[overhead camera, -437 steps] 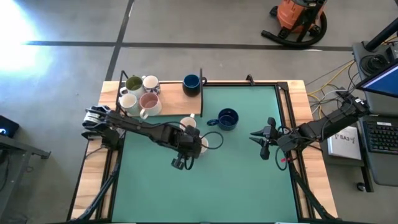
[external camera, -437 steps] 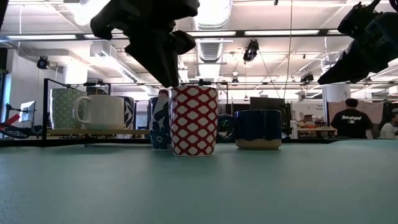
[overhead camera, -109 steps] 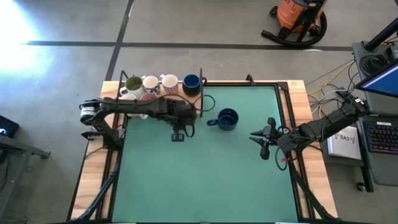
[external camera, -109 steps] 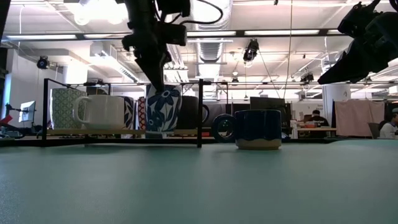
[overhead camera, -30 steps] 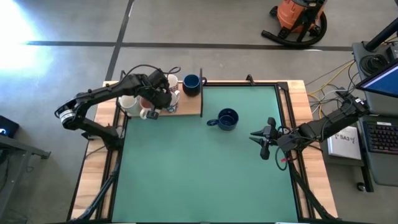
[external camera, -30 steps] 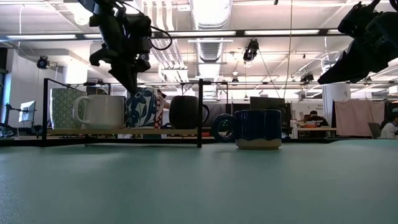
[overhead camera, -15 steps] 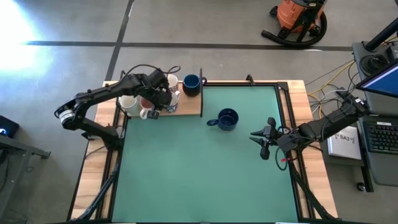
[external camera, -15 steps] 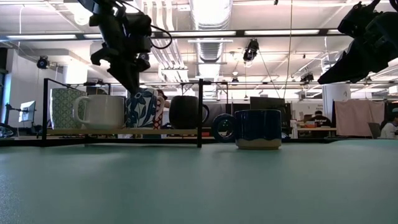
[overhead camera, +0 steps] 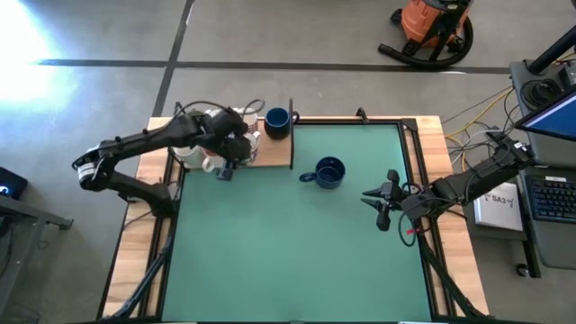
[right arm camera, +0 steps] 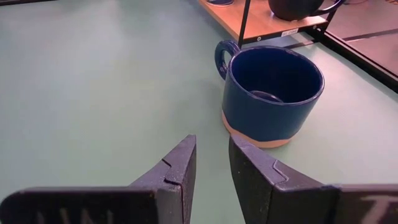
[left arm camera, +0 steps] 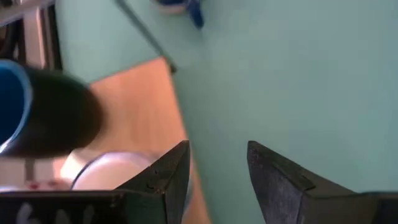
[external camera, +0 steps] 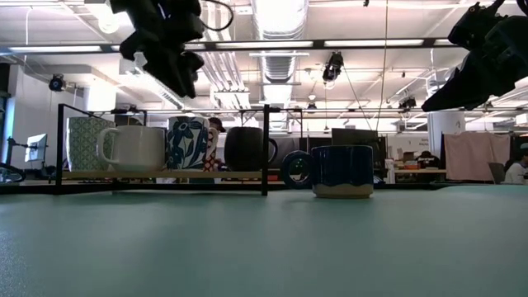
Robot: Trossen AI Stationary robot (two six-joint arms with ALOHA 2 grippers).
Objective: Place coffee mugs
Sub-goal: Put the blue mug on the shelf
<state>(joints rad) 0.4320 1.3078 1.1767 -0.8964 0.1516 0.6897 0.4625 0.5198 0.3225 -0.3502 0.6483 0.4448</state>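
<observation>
The left gripper (left arm camera: 214,165) hangs above the wooden shelf (overhead camera: 270,153) at the upper left of the high view, its jaws apart and holding nothing; in its wrist view the two dark fingers (left arm camera: 168,171) frame bare green mat and the shelf's edge. Below it a blue-and-white patterned mug (external camera: 188,143) stands on the shelf, free of the jaws. The right gripper (right arm camera: 208,168) waits over the right side of the tabletop (overhead camera: 297,261), jaws a little apart and empty.

The tabletop is a green mat inside a wooden border, with a black wire frame (external camera: 266,148) around the shelf. Behind it the low view shows a large workroom with ceiling lights, ducts and a person (external camera: 521,169) at far right. The high view shows grey floor, an orange vacuum (overhead camera: 432,22) at top right, and a keyboard (overhead camera: 549,193) at the right edge.

On the shelf stand the coffee mugs: a white mug (external camera: 132,148) in front, a teal-patterned mug (external camera: 82,140) behind it, and a dark mug (external camera: 247,148) with a blue inside at the shelf's right end. A navy mug (right arm camera: 270,93) sits alone on the mat, right of the shelf, empty, handle toward the shelf.
</observation>
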